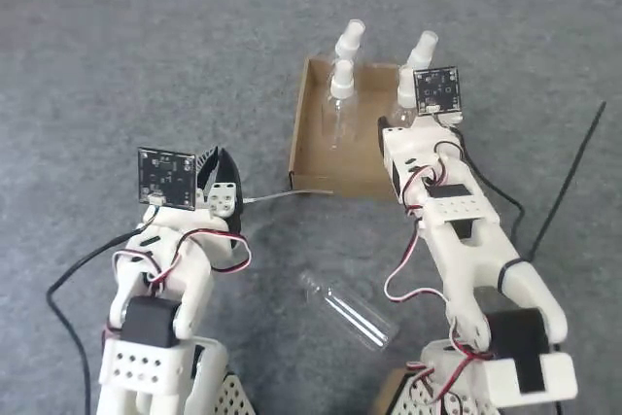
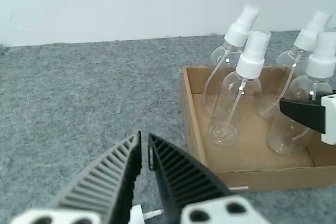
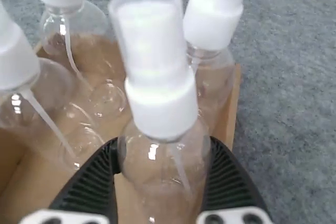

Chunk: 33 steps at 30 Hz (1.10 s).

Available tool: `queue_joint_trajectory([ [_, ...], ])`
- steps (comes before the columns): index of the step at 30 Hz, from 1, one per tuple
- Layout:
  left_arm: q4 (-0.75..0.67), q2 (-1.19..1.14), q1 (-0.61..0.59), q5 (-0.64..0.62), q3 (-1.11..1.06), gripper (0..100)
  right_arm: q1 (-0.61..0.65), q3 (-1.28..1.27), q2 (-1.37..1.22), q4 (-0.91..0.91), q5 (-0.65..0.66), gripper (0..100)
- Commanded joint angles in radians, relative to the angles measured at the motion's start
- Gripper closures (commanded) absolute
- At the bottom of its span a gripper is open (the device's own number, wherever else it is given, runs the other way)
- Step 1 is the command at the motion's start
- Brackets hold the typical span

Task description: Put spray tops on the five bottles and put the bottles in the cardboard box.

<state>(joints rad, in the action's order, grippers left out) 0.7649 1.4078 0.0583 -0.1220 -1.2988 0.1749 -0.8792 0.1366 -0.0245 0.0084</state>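
Cardboard box (image 1: pixel 297 133) is stocked with four capped bottles (image 1: pixel 340 109); one bottle (image 3: pixel 157 124) inside it is clamped by the right end effector (image 3: pixel 163 153), likely for standing upright. Near the box, the fifth bottle (image 1: pixel 348 310) is left lying uncapped, and its spray top (image 1: pixel 292 196) lies on the mat below the left end effector (image 2: pixel 144 139), presumably for fitting.

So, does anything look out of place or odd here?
One bottle lies on its side on the mat, outside the cardboard box, without a spray top; four topped bottles stand upright inside. Probably the unfinished fifth; nothing spilled.
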Motion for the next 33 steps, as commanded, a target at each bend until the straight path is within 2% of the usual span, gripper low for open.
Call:
queue_joint_trajectory([
  [1, -0.026, -0.005, -0.006, -0.009, 0.004, 99, -0.008, 0.066, 0.005, -0.028, 0.014, 98.9],
  [19, -0.026, -0.006, -0.006, -0.009, 0.004, 99, -0.004, 0.064, 0.008, -0.025, 0.014, 98.3],
  [26, -0.026, -0.006, -0.006, -0.009, 0.004, 99, -0.002, 0.064, 0.008, -0.016, 0.014, 84.0],
  [33, -0.026, -0.006, -0.006, -0.009, 0.004, 99, -0.002, 0.063, 0.008, -0.016, 0.014, 82.5],
])
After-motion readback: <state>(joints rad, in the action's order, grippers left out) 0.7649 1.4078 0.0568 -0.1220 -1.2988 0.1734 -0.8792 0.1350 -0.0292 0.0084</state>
